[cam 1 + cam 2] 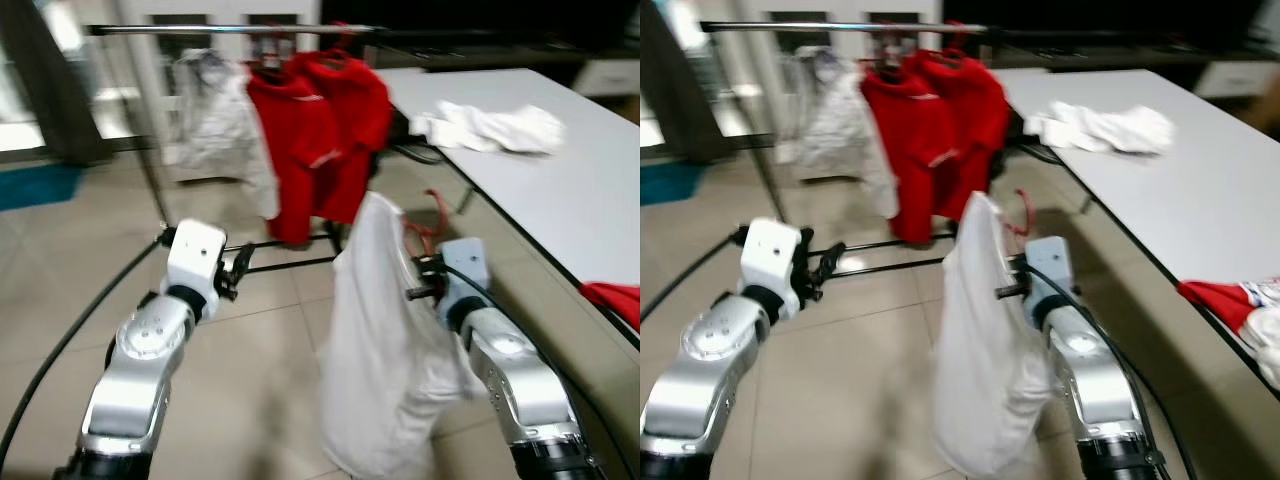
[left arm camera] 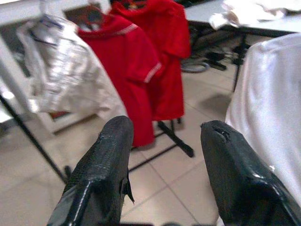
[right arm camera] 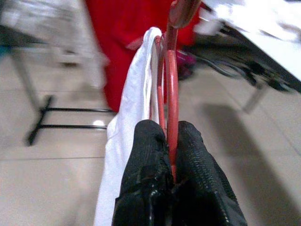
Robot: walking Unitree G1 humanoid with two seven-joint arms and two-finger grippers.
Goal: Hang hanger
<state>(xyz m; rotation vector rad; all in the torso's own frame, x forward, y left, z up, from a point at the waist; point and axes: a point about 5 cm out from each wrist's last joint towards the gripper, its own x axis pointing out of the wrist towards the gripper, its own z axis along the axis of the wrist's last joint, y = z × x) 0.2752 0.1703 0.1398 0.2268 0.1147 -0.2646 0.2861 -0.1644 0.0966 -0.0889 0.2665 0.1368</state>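
Observation:
A white shirt (image 1: 375, 350) hangs on a red hanger (image 3: 171, 84) whose hook (image 1: 432, 215) rises above my right gripper (image 3: 170, 155). That gripper is shut on the hanger's frame, chest-high in front of me. Ahead stands a clothes rack with a steel rail (image 1: 240, 30) carrying two red shirts (image 1: 320, 130) and a pale garment (image 1: 215, 110). My left gripper (image 2: 164, 155) is open and holds nothing; it points at the rack, with the white shirt close beside one finger.
A white table (image 1: 560, 190) runs along the right, with a crumpled white cloth (image 1: 495, 128) on it and red fabric (image 1: 612, 298) at its near edge. Black cables (image 1: 70, 335) cross the tiled floor. The rack's black base (image 1: 290, 262) sits low ahead.

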